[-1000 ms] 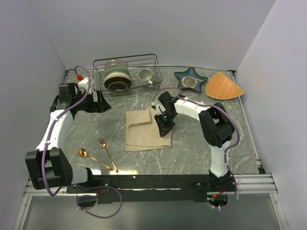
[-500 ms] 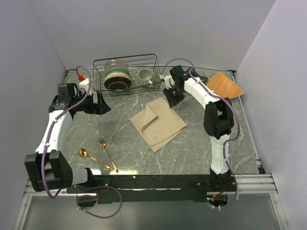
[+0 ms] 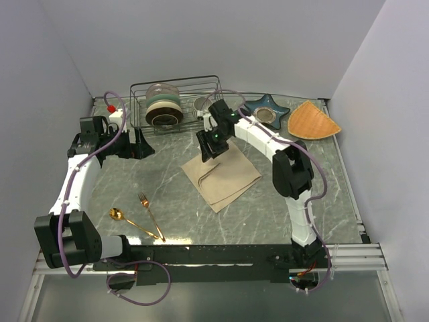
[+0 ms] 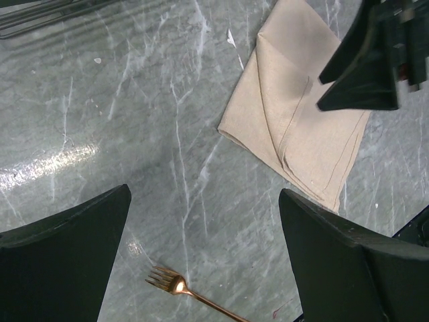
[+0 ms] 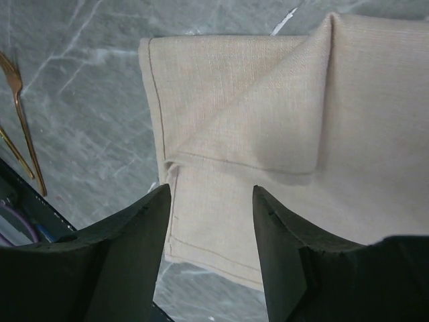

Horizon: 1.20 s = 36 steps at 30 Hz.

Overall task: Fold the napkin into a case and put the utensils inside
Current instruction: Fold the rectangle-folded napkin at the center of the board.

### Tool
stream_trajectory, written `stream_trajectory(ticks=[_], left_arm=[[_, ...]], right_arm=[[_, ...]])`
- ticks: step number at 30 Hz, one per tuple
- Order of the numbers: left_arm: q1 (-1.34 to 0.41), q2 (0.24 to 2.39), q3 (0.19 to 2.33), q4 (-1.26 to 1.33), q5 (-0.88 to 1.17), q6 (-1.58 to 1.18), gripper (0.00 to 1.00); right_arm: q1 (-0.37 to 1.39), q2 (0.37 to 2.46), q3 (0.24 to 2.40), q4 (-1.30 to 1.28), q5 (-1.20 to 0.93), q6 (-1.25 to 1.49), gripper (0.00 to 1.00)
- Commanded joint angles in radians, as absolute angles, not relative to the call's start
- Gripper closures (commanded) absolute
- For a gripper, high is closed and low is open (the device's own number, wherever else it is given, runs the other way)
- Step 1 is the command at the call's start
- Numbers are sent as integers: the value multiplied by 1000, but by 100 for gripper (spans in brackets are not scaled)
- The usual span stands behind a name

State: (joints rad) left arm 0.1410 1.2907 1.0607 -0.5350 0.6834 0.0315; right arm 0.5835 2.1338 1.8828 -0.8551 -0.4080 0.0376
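Napkin (image 5: 268, 121) directly under spread R claw (image 5: 209, 198)

No legible text (any view)

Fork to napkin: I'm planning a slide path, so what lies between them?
Nothing: bare table between fork and napkin, clearest in the left wrist view.

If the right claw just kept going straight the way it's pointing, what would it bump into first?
The beige napkin. The right claw points down at its folded flap, jaws apart, nothing between. How high it hangs above the cloth is unclear.
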Motion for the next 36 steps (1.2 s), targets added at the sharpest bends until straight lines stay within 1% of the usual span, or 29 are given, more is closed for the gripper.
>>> stream_trajectory(ticks=[1,6,11,14,15,17,18,19,20,21,23,25,26,27,30,34,36], left_arm=[[147,1252,1075,-502,698,23,1],[152,1244,1063,-505,692,21,1],[169,1243,1057,-497,699,-9,1],[207,1253,1058,-491,733,-55,1],[230,1262,1063,-497,745,-58,1],[247,1272,1069,-509,764,-46,1],[256,1276,1071,-517,775,-38,1],[259,1278,1069,-525,781,-31,1],[259,1275,1065,-525,787,-14,1],[261,1269,1054,-525,804,-11,1],[261,1258,1040,-503,825,-11,1],[258,1250,1017,-482,856,-12,1],[258,1247,1008,-454,861,-24,1],[259,1241,996,-445,868,-25,1],[256,1235,985,-426,899,-14,1],[255,1243,994,-442,893,31,1],[253,1250,1006,-452,887,38,1]], right_arm=[[626,2183,1875,-815,-396,91,39],[676,2221,1821,-818,-410,58,38],[735,2233,1772,-845,-417,-47,39],[785,2197,1697,-880,-390,-161,41],[808,2177,1636,-887,-373,-198,42],[815,2101,1553,-894,-313,-320,44],[815,2068,1457,-893,-284,-363,45],[808,2033,1401,-887,-241,-468,47],[804,1955,1341,-849,-135,-523,48],[795,1913,1231,-818,-70,-573,48],[737,1814,1166,-761,33,-702,46],[683,1777,1205,-776,20,-739,42],[631,1769,1251,-810,-21,-732,41],[602,1770,1361,-887,-113,-717,40],[525,1778,1501,-966,-298,-635,37],[499,1812,1528,-934,-365,-481,31],[488,1871,1554,-919,-389,-424,30]])
